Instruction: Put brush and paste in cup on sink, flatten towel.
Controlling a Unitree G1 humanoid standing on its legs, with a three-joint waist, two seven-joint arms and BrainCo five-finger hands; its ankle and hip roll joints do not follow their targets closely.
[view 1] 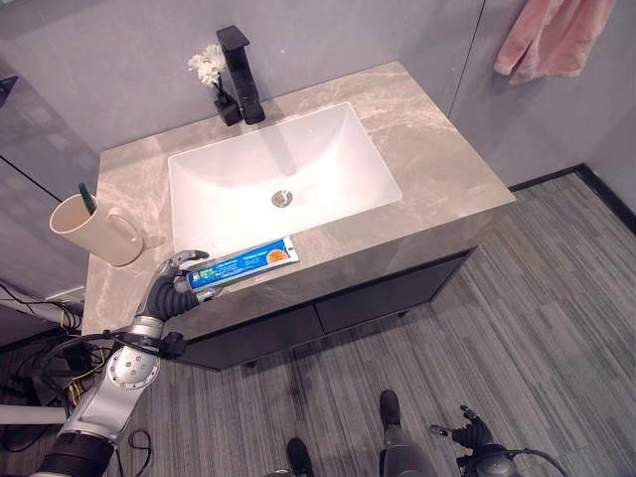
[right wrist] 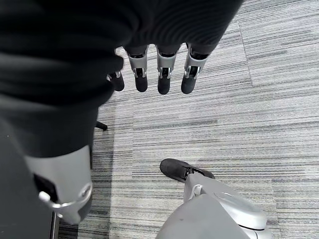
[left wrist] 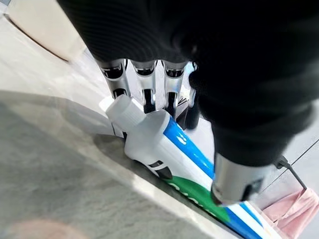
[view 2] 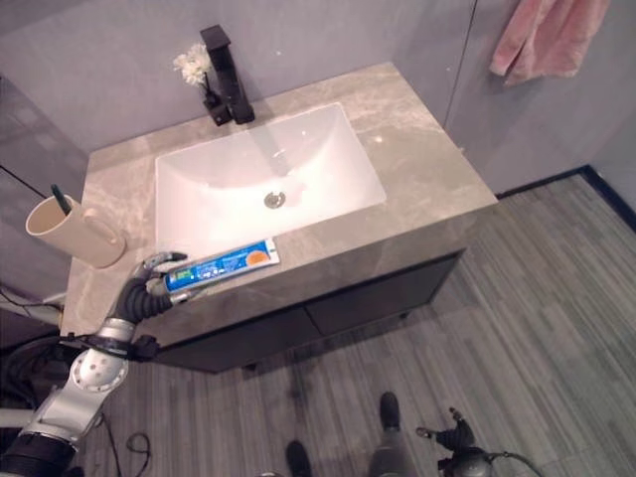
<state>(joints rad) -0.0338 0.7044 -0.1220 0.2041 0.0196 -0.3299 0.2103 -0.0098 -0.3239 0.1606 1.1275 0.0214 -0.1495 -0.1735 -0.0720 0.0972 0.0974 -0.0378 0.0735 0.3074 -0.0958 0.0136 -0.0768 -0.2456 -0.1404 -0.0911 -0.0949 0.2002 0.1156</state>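
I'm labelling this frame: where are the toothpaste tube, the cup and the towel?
toothpaste tube (view 1: 243, 264), left eye view, middle of its blue body.
cup (view 1: 84, 227), left eye view, its beige side wall.
towel (view 1: 553, 36), left eye view, middle of the pink cloth.

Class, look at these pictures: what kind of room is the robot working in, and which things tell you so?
Most likely a bathroom: a white sink set in a stone counter with a black tap, a pink towel hanging on the wall, and a tube of toothpaste.

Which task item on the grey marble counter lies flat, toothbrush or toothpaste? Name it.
The blue toothpaste tube lies flat by the left hand; the green toothbrush stands in the beige cup.
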